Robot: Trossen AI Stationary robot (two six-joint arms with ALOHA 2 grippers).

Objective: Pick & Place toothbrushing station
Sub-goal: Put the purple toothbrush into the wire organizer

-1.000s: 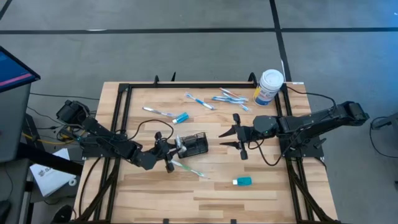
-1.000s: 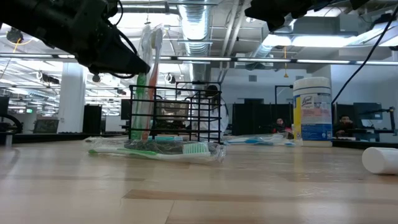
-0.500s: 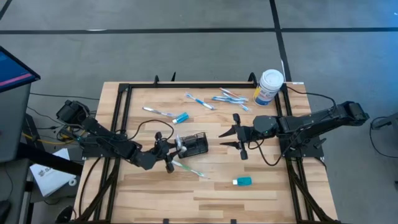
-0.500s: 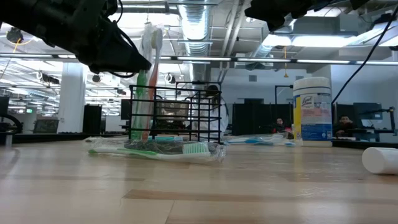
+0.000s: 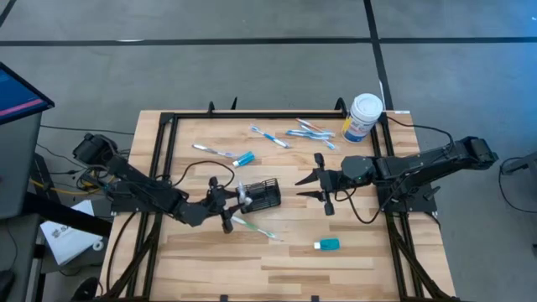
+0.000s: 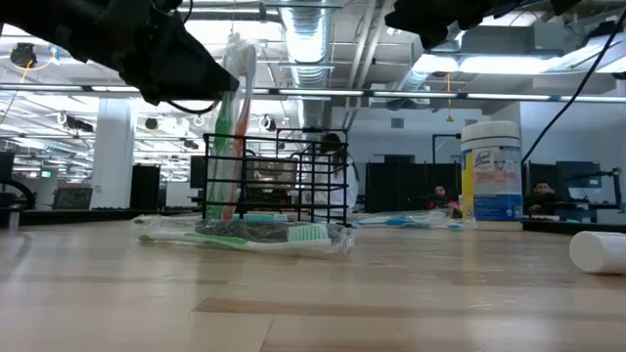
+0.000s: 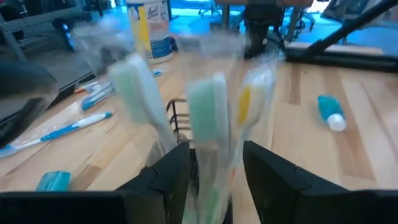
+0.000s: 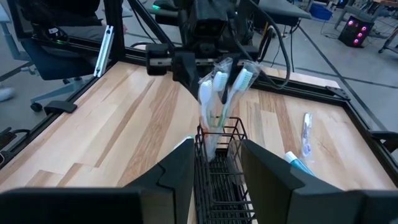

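Observation:
The toothbrushing station, a black wire-mesh holder [image 5: 268,195] [image 6: 293,181], stands at the table's middle. Wrapped toothbrushes [image 5: 242,195] [image 6: 238,117] [image 7: 208,118] stand upright in its left-end compartment. My left gripper [image 5: 225,204] [image 7: 216,171] is open just left of the holder, a finger on either side of the brushes' upper part. I see no touch. My right gripper [image 5: 321,191] [image 8: 214,171] hangs open to the right of the holder [image 8: 221,162], apart from it.
A wrapped green toothbrush [image 5: 254,226] [image 6: 245,235] lies just in front of the holder. A small tube [image 5: 327,244] lies nearer the front. More brushes [image 5: 270,136] [image 5: 310,130] and a blue tube [image 5: 244,158] lie toward the far edge. A white canister [image 5: 362,117] stands far right.
In the low view my left gripper's dark outline has come up slightly against the brush heads. The brushes stay standing in the holder.

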